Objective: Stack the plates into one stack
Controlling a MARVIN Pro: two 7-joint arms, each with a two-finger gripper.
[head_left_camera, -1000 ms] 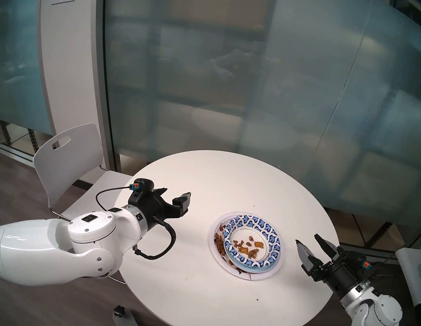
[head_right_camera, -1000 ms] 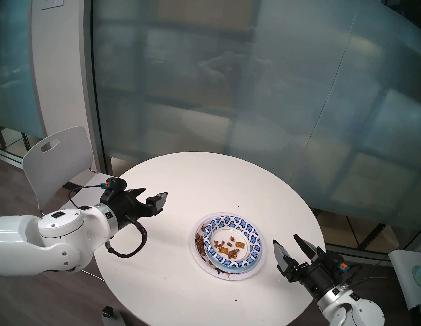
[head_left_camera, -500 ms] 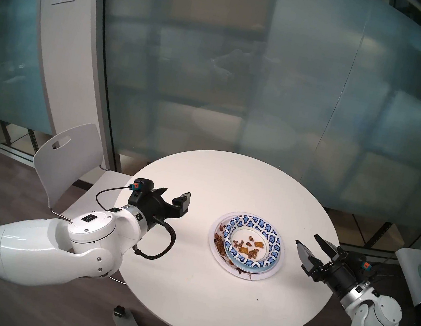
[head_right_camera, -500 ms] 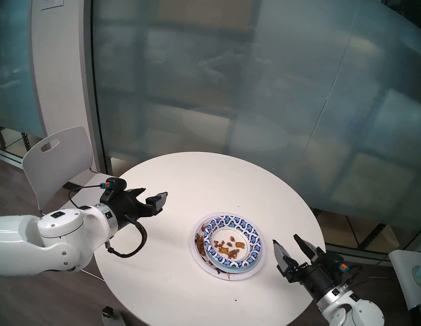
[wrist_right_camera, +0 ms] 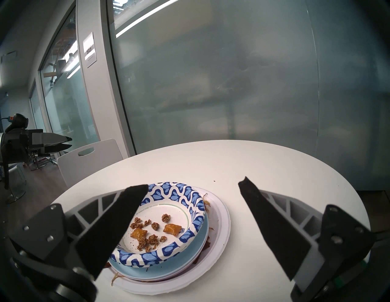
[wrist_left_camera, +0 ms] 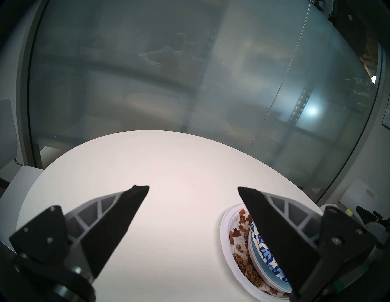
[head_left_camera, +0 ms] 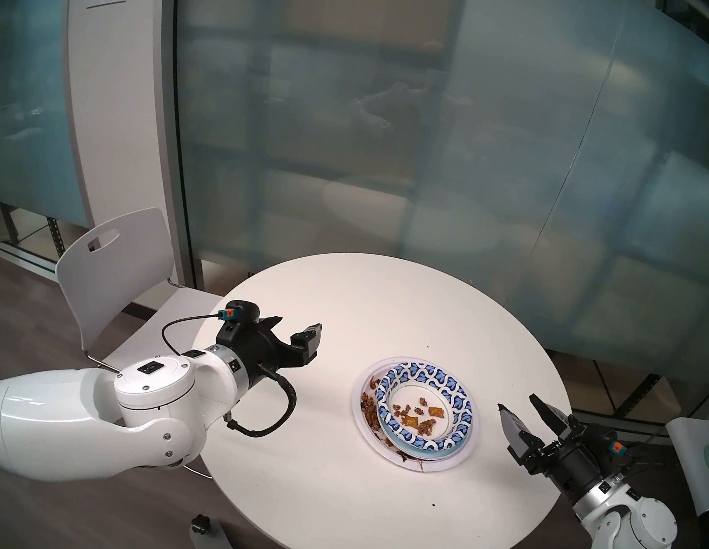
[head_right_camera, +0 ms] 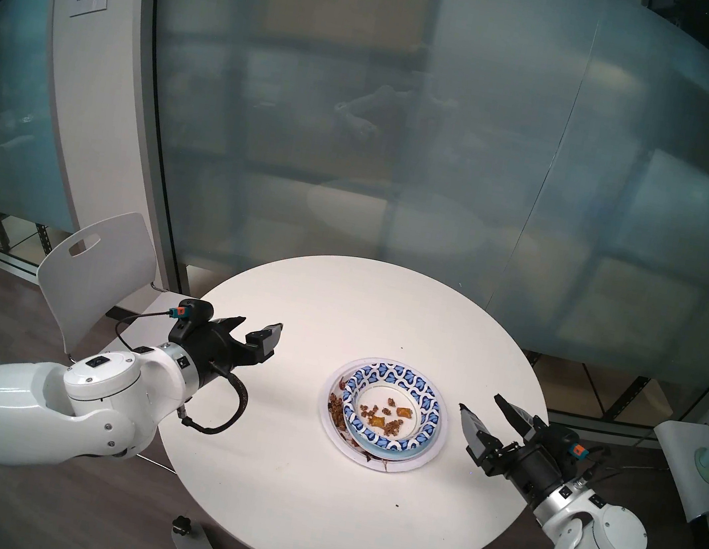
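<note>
Head view: the stack sits right of centre on the table, both empty grippers spread wide, left gripper, right gripper. Any nudge could slide the off-centre patterned plate and scatter crumbs.

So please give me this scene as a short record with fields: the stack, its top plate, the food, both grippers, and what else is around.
stack: one pile of plates on the round white table
base: large white plate
middle: pink rim barely visible, then light blue plate
top: blue-patterned plate
food: brown crumbs on top plate; scraps on the base
left gripper: jaws open, empty, apart from the stack
right gripper: jaws open, empty, beside the stack
surroundings: white chair, frosted glass wall
</note>
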